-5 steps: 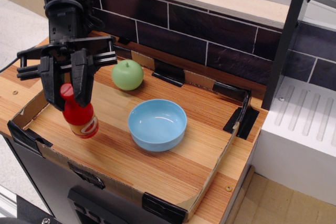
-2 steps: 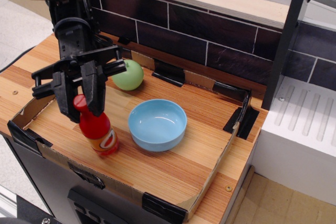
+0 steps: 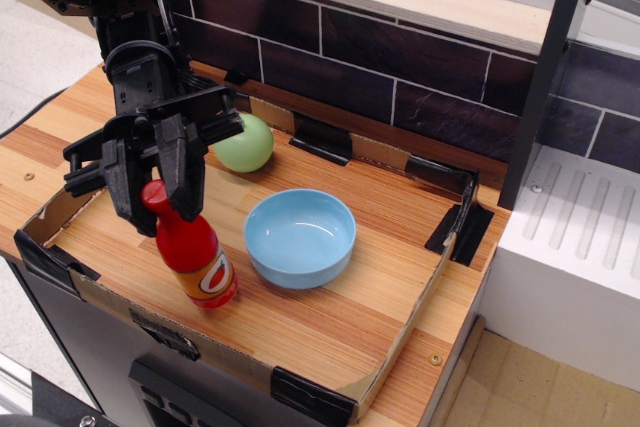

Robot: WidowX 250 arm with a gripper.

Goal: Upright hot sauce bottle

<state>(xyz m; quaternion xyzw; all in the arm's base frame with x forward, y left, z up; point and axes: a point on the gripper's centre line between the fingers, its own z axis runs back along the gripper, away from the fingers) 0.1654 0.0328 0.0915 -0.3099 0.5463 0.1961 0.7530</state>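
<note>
Gripper [image 3: 155,197] clamps the tilted hot sauce bottle [image 3: 197,256] by its cap, near the tray's front edge [image 3: 215,349].

red bottle [image 3: 197,255], blue bowl [image 3: 300,238]

Robot arm [image 3: 120,7], upper left of frame: all black, matte to slightly glossy plastic and metal housings. Topmost visible part is a rounded, bulbous joint casing at the frame's top-left corner. Below it a cylindrical wrist segment ringed by a raised black collar. Thin black cable loops along the wrist's right side.

Gripper [image 3: 155,192], left of centre: black throughout. A horizontal crossbar of stacked flat linkage plates, with pale edge highlights showing the layered bars. Two broad, flat-sided fingers [image 3: 185,172] hang from it, squared at the tips. No markings or labels legible; screws too small to tell.
</note>
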